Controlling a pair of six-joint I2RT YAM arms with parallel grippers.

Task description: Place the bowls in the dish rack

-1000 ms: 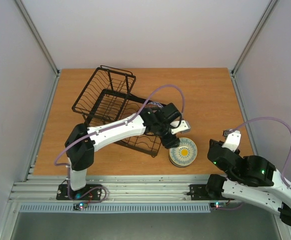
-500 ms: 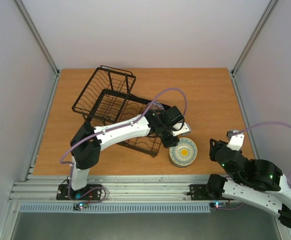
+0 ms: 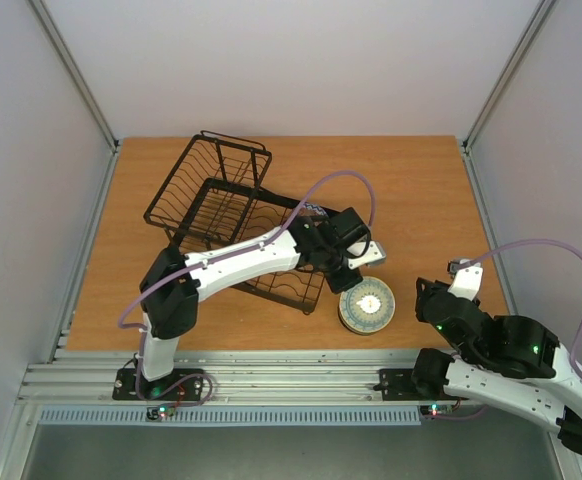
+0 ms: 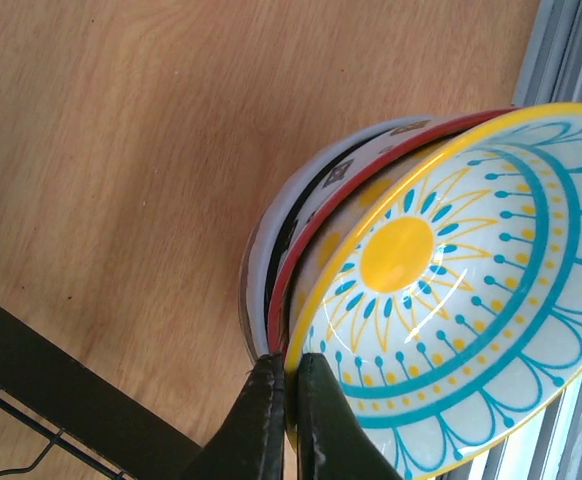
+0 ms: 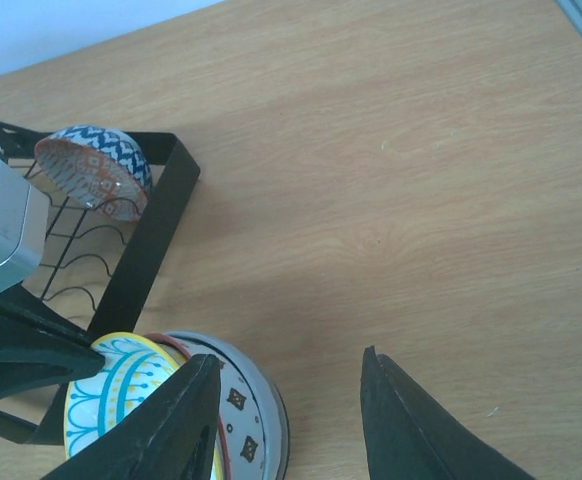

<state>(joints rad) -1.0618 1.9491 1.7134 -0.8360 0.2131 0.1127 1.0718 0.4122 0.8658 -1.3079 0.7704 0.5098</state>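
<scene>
A stack of bowls (image 3: 367, 306) sits on the table just off the dish rack's (image 3: 221, 210) near right corner. The top bowl (image 4: 451, 290) is white with a yellow centre and teal pattern. It is tilted up off a red-rimmed bowl (image 4: 301, 250) and a white bowl (image 4: 261, 240) beneath. My left gripper (image 4: 289, 375) is shut on the top bowl's yellow rim, one finger inside and one outside. A blue patterned bowl (image 5: 96, 170) stands in the rack. My right gripper (image 5: 289, 358) hangs open over bare table right of the stack (image 5: 236, 400), holding nothing.
The black wire rack lies at an angle on the wooden table (image 3: 411, 190), its raised basket end (image 3: 211, 170) towards the back left. The left arm (image 3: 241, 262) reaches across the rack's front. The metal rail (image 3: 271, 375) runs along the near edge.
My left gripper has shut on the rim of the yellow-centred bowl, and that bowl has tipped up off the stack. The right arm has shifted slightly, with its jaws unchanged.
</scene>
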